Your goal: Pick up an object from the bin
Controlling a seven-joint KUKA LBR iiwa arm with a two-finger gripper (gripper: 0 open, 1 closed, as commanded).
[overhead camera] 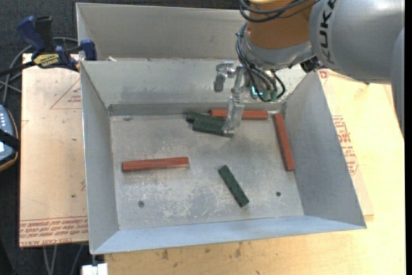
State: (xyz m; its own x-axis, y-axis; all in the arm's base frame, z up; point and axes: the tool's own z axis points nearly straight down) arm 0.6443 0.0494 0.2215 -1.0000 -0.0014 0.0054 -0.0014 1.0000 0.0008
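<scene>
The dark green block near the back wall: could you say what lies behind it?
A red bar lies just behind; the gripper covers where they meet.

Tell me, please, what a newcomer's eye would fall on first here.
The gripper hangs low at the back middle of the bin, its tip at a dark green block. Three red sticks stand out on the grey floor: one front left, one along the right wall, one at the back by the gripper. Another green block lies slanted near the front.
</scene>
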